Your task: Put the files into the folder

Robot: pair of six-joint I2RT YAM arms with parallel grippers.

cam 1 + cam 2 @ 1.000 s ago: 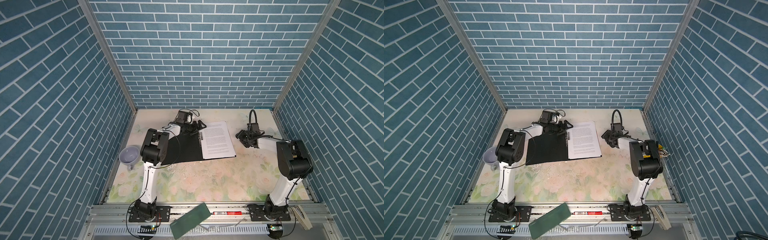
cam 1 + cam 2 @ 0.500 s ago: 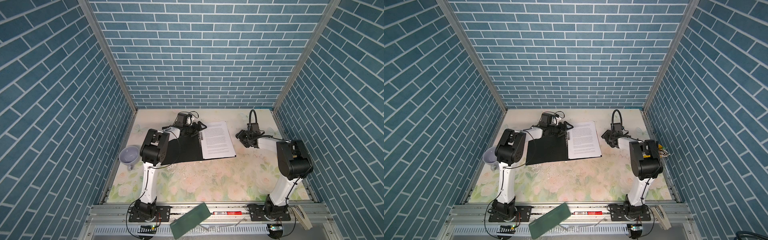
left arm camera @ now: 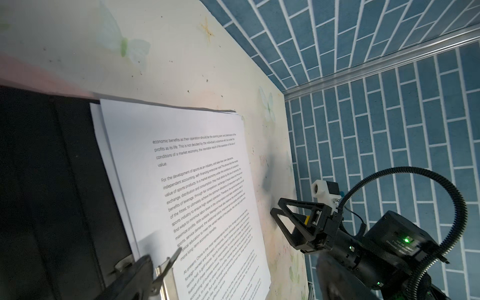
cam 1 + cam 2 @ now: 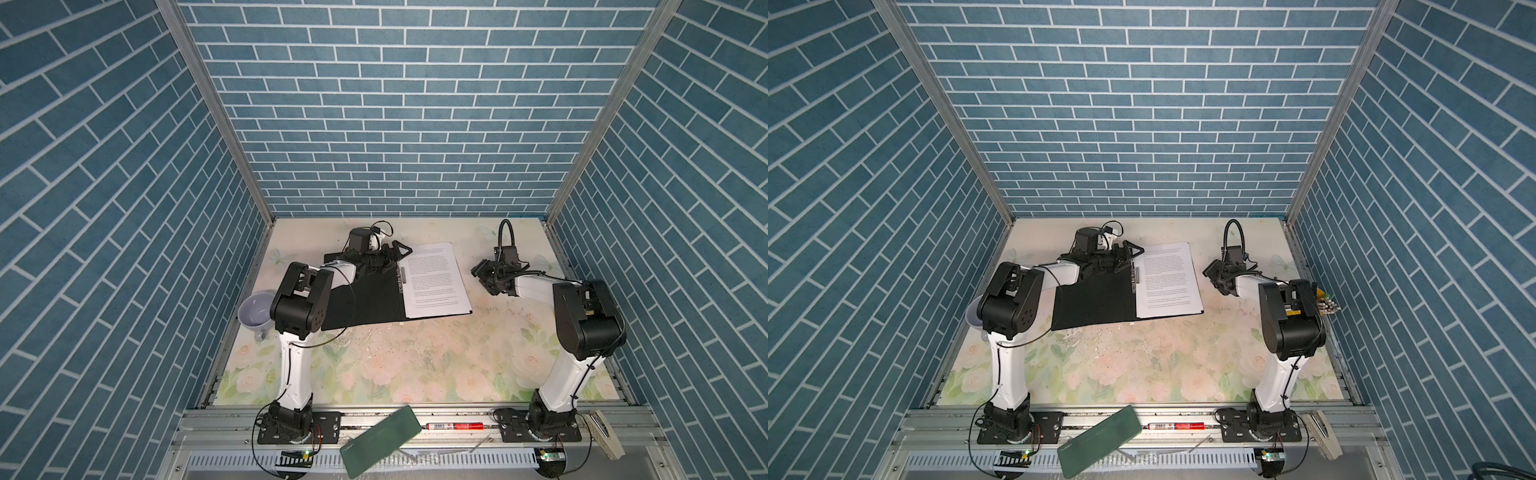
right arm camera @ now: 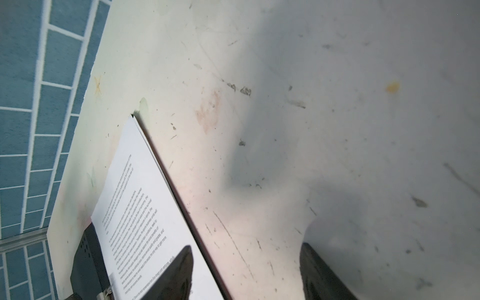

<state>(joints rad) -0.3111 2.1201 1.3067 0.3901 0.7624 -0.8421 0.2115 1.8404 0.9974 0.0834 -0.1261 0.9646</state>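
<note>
Files [image 4: 434, 278] on open folder [image 4: 365, 299] (right tool [image 4: 481, 279] near edge).

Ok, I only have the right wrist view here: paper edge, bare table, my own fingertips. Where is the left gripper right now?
Observer: In both top views the left gripper sits at the far end of the spine of the folder, jaws open, by the metal clip.
Operator: Is my gripper holding anything?
Observer: No. The left wrist view shows the right gripper open beside the files, nothing between its jaws.
Operator: Any sheet outside the folder?
Observer: In a top view I see none loose on the table.
</note>
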